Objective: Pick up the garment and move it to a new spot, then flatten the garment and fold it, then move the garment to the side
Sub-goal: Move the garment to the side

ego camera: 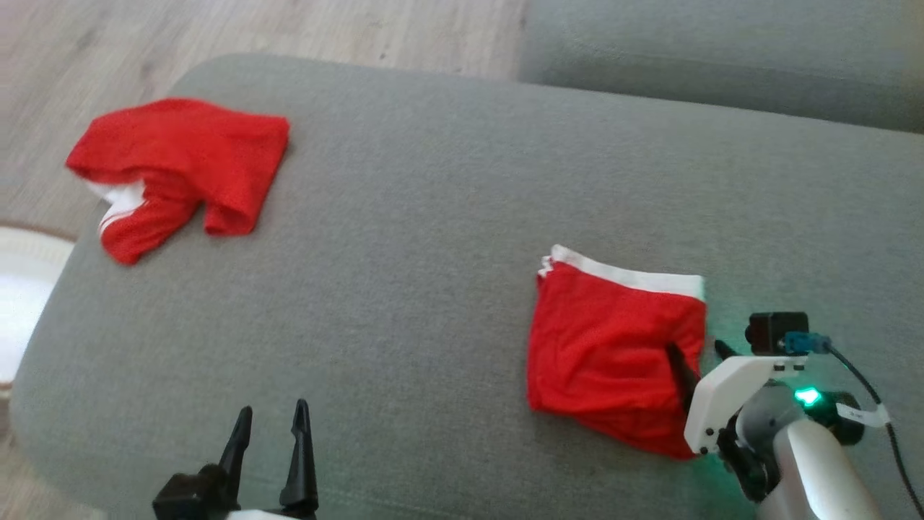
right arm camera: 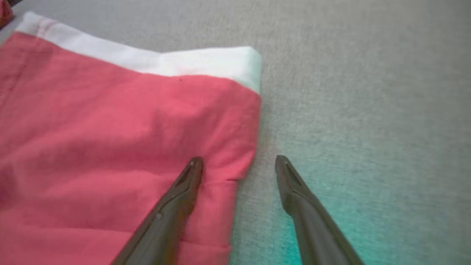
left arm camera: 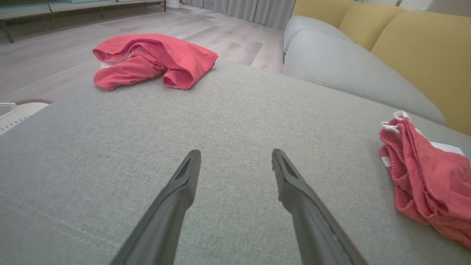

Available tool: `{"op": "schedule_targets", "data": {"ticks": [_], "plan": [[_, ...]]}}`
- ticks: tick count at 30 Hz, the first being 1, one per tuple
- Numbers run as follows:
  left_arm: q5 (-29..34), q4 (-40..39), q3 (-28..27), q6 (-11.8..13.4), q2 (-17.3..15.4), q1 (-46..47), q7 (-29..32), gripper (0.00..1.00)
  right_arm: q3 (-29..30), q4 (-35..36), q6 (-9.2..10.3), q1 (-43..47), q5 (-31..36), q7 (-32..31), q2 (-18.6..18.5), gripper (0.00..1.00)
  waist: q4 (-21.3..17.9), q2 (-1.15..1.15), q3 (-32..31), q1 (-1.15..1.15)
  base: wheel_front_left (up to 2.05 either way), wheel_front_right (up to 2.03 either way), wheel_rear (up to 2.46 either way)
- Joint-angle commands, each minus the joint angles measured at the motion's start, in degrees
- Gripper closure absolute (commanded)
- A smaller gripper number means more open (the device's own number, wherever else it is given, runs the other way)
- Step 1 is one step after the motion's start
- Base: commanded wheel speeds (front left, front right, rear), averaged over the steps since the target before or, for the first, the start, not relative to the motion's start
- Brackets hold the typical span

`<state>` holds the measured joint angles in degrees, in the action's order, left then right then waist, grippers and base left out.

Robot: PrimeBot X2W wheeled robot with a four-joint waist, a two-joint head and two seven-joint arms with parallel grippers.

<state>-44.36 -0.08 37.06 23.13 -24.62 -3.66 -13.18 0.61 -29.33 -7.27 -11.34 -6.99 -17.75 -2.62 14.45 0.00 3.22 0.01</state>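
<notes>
Both spread wide, left claw (ego camera: 273, 406) and right claw (ego camera: 694, 347) hang over grey cushion (ego camera: 433, 253) beside wood floor (ego camera: 289, 29).

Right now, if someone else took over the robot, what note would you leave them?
The left gripper is open and empty, over bare cushion.
The right gripper is open and holds nothing. One finger is over the folded red garment at its right edge, the other over the cushion.
The crumpled red garment lies at the far left corner.
Done: the nearer garment looks folded, white waistband showing.
Left: probably grip it and move it aside. The crumpled one is not yet folded.
</notes>
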Motion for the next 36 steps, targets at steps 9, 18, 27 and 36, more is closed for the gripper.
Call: {"op": "schedule_targets", "data": {"ticks": [9, 18, 27, 36], "plan": [[1.13, -1.14, -1.62, -0.03, -0.52, 3.19, -0.75, 0.0, -4.51, -4.57, -0.22, -4.81, -4.09, -0.12, -0.26, 1.0, 0.27, 0.0, 1.99, -0.01, 0.0, 0.0, 0.0], [2.8, -3.37, -0.84, 0.38, -0.77, 5.04, -0.34, 0.0, -1.54, -3.42, -0.22, -10.64, 0.83, 4.1, -0.28, 1.0, -8.21, 0.0, 5.23, -0.01, 0.0, 0.0, 0.0], [4.9, -5.16, -1.02, 0.38, -1.74, 9.96, 0.61, 0.0, 3.35, 3.08, -0.22, -15.8, 5.93, 3.36, -2.03, 1.0, -22.72, 0.0, 10.91, -0.01, 0.0, 0.0, 0.0], [7.72, -7.16, 0.29, 0.29, -2.52, 16.53, 4.18, 0.0, 5.78, 6.37, -0.22, -18.84, 5.43, 3.07, -3.3, 1.0, -30.38, 0.0, 15.52, -0.01, 0.0, 0.0, 0.0]]}}
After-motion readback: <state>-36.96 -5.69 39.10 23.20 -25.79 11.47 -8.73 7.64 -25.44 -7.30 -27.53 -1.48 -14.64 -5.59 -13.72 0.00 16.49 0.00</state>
